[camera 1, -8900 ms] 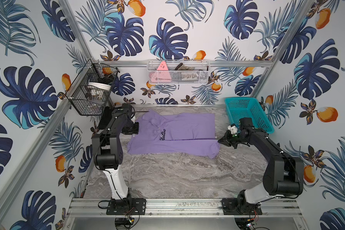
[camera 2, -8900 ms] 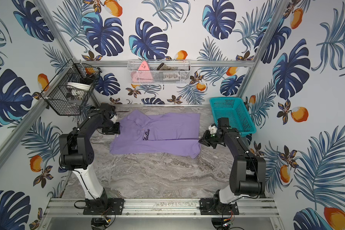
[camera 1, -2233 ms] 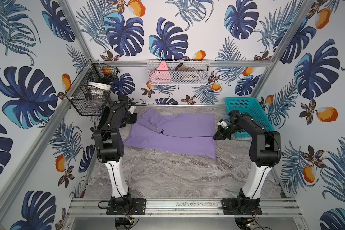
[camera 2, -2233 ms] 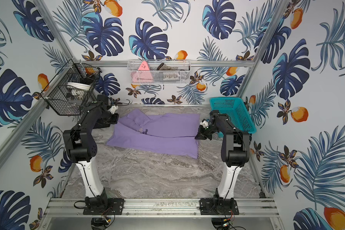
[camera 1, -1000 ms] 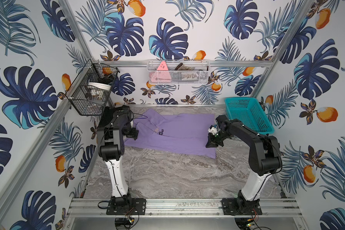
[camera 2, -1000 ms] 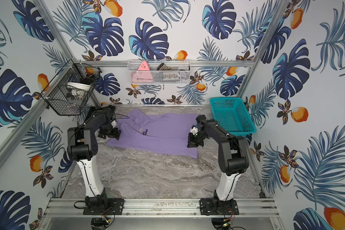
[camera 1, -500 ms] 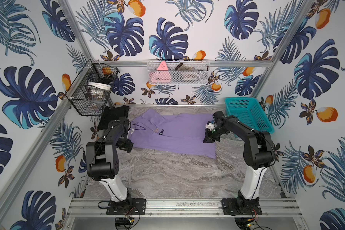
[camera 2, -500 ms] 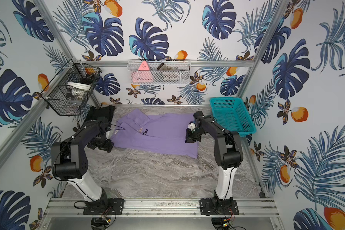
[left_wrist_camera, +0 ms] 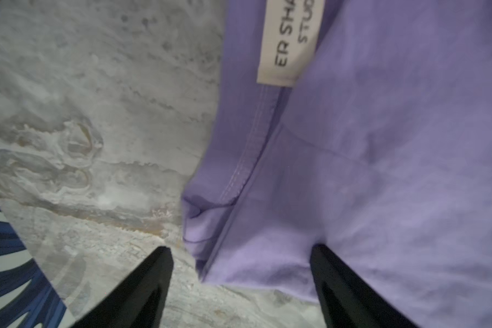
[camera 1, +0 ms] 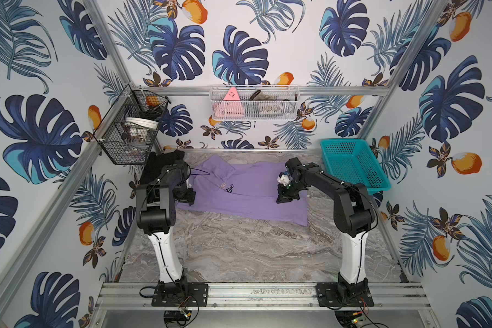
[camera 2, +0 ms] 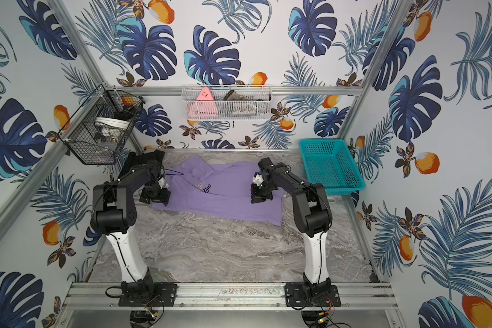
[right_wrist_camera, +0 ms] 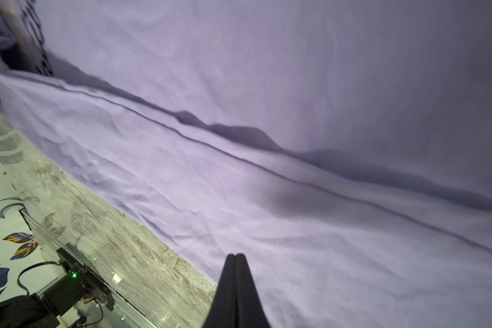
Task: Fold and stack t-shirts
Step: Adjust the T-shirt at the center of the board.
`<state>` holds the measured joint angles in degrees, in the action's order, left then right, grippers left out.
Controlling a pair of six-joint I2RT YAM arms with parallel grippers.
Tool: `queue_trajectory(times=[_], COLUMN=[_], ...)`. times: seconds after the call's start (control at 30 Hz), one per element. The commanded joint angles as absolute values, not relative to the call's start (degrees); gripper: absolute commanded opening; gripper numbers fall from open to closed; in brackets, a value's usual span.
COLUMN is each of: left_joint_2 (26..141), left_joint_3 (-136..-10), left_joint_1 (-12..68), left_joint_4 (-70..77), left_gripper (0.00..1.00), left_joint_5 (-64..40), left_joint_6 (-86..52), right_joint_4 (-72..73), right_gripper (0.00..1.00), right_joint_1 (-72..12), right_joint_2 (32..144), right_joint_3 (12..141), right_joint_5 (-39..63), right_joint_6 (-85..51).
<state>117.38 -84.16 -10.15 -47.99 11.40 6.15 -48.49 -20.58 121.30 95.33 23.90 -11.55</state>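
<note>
A lavender shirt (camera 1: 247, 193) (camera 2: 222, 194) with black cursive lettering lies partly folded along the back of the marble table, in both top views. A black shirt (camera 1: 161, 163) sits in the back left corner, partly hidden by my left arm. My left gripper (camera 1: 186, 197) (left_wrist_camera: 240, 255) is low at the lavender shirt's near-left corner. It is open, and the folded corner (left_wrist_camera: 210, 255) lies between its fingers (left_wrist_camera: 154, 278). My right gripper (camera 1: 284, 197) (right_wrist_camera: 235, 257) is shut and holds nothing, its tip resting over the lavender fabric (right_wrist_camera: 296, 198) near the right end.
A teal basket (camera 1: 352, 166) stands at the back right. A black wire basket (camera 1: 129, 133) hangs on the left wall, just above the left arm. A white mesh shelf (camera 1: 279, 106) with a pink triangular item (camera 1: 230, 95) hangs on the back wall.
My left gripper has come down from the shirt's back-left part to its near-left corner, and its jaws have opened wider. The right gripper has shifted a little left over the shirt, still shut.
</note>
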Motion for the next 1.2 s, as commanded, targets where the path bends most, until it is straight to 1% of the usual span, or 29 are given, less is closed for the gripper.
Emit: queue_trajectory(times=[0.0,0.1,0.2,0.23,0.33,0.37,0.43,0.47,0.53,0.57,0.7,0.77,0.8,0.9,1.03,1.17], left_joint_2=[116.35,112.22,106.96,105.85,103.2,102.64,101.98,102.13,102.53,102.65,104.03,104.32,104.28,103.17,102.06,102.51], left_joint_3=[-79.15,-72.36,-66.09,-64.91,-61.94,-61.26,-60.65,-60.85,-61.83,-62.56,-66.39,-68.75,-69.96,-73.91,-78.08,-81.04], left_joint_1=[-10.24,-10.45,-10.46,-10.46,-10.46,-10.46,-10.45,-10.46,-10.45,-10.46,-10.46,-10.46,-10.46,-10.46,-10.46,-10.44], left_joint_4=[-47.89,-47.13,-46.54,-46.73,-47.5,-47.53,-47.33,-47.51,-48.13,-48.29,-50.63,-52.01,-52.87,-55.12,-57.0,-58.52], left_gripper=[0.85,0.85,0.84,0.84,0.85,0.85,0.84,0.85,0.84,0.85,0.85,0.85,0.85,0.86,0.87,0.87], left_joint_5=[18.48,20.29,20.48,20.75,20.92,20.9,20.98,21.1,21.14,21.0,20.49,21.01,21.02,21.65,22.56,22.54], left_joint_6=[8.03,8.99,9.4,9.11,7.86,7.42,6.75,6.32,5.57,5.24,4.35,4.04,4.02,4.93,6.45,6.35], right_joint_4=[-48.0,-47.52,-47.04,-47.09,-47.42,-47.74,-47.9,-47.58,-45.64,-44.02,-33.89,-33.75,-35.66,-41.71,-46.31,-48.29], right_gripper=[0.0,0.0,0.0,0.03,0.22,0.3,0.63,0.75,0.84,0.86,0.88,0.88,0.88,0.88,0.86,0.86], right_joint_1=[-20.71,-20.73,-20.79,-21.07,-22.98,-23.77,-25.6,-26.64,-27.6,-29.69,-32.2,-33.8,-34.36,-34.48,-32.27,-28.47], right_joint_2=[122.16,122.28,123.56,124.07,129.01,131.51,136.48,139.29,144.38,146.98,155.09,157.53,158.16,158.81,159.96,161.37], right_joint_3=[97.26,97.82,100.09,101.43,108.5,112.18,119.76,124.06,131.48,134.97,142.49,144.48,144.83,144.84,146.85,147.12], right_joint_5=[24.06,25.4,29.52,30.82,35.77,38.36,43.16,45.11,49.34,51.57,60.66,61.47,60.09,51.34,42.44,33.94], right_joint_6=[-12.21,-12.69,-13.22,-13.36,-13.45,-13.61,-14.78,-15.81,-18.93,-21.23,-32.47,-31.51,-29.53,-22.77,-15.08,-11.32])
